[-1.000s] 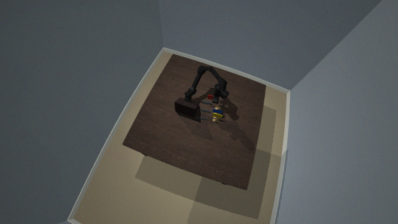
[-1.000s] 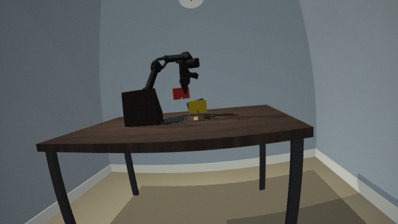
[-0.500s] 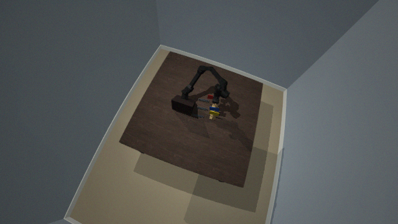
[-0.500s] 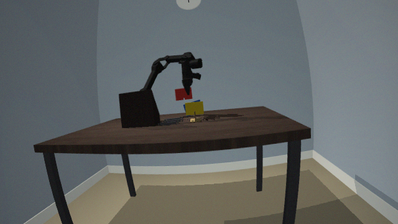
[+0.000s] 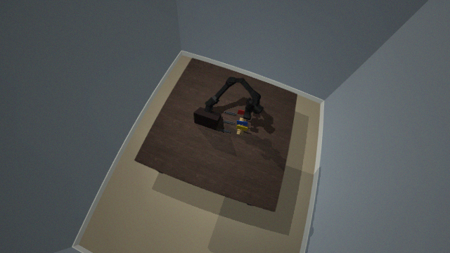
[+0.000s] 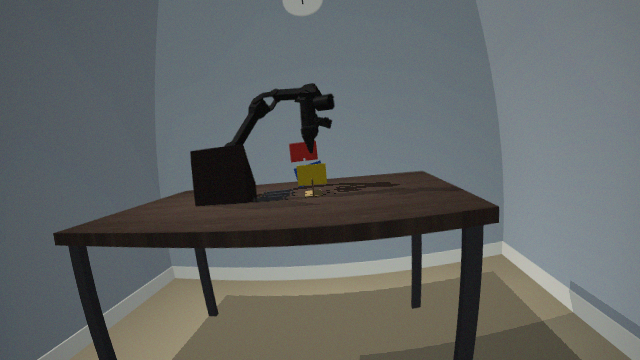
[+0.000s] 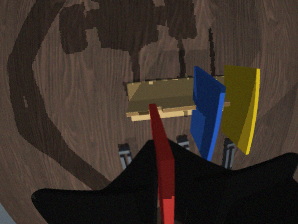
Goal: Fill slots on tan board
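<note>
My gripper (image 5: 247, 117) (image 6: 311, 150) is shut on the red board (image 5: 241, 112) (image 6: 300, 151) (image 7: 164, 155). It holds the board upright above the table, with a small notch in its bottom edge. In the wrist view the red board's far end overlaps the left part of the tan board (image 5: 239, 132) (image 7: 150, 92), and it runs crosswise to it. The blue board (image 5: 242, 123) (image 7: 212, 100) and the yellow board (image 5: 242, 128) (image 6: 312, 174) (image 7: 240, 95) stand crosswise at the tan board's right part. The blue one looks tilted in the exterior view. The slot under the red board is hidden.
Three dark slatted holders, the left one (image 5: 230, 113) (image 7: 124, 155), the middle one (image 5: 228, 122) (image 7: 183, 143) and the right one (image 5: 225, 131) (image 7: 229, 152), lie on the table (image 5: 197, 158) (image 6: 390, 210) between the arm's dark base block (image 5: 207, 119) (image 6: 220, 175) and the tan board. They hold no boards.
</note>
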Controlling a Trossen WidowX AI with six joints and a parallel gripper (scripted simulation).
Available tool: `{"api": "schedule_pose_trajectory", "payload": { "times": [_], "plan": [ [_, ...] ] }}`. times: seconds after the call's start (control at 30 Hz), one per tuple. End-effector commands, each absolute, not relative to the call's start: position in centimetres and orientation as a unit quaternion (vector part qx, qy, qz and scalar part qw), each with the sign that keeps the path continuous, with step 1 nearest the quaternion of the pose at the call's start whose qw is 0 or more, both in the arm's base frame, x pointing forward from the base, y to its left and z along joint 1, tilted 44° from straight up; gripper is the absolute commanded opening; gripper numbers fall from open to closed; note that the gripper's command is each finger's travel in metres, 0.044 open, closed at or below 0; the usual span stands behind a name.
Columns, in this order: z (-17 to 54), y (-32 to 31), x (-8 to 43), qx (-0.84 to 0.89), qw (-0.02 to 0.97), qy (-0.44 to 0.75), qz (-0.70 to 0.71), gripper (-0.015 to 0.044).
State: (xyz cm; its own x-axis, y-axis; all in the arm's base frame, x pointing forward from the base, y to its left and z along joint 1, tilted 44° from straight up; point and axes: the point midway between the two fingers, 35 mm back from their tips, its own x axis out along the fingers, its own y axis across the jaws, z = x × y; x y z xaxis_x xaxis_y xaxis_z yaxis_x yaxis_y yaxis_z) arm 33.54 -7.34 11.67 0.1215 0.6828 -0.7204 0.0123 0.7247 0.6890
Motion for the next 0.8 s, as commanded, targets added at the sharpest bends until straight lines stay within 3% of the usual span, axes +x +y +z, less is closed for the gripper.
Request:
{"api": "schedule_pose_trajectory", "payload": {
  "times": [0.0,0.77],
  "plan": [
    [11.5,-7.7,34.6,0.283,0.696,0.615,0.239,0.0000],
    [8.8,-6.1,36.2,0.285,0.695,0.615,0.238,0.0000]
  ]
}}
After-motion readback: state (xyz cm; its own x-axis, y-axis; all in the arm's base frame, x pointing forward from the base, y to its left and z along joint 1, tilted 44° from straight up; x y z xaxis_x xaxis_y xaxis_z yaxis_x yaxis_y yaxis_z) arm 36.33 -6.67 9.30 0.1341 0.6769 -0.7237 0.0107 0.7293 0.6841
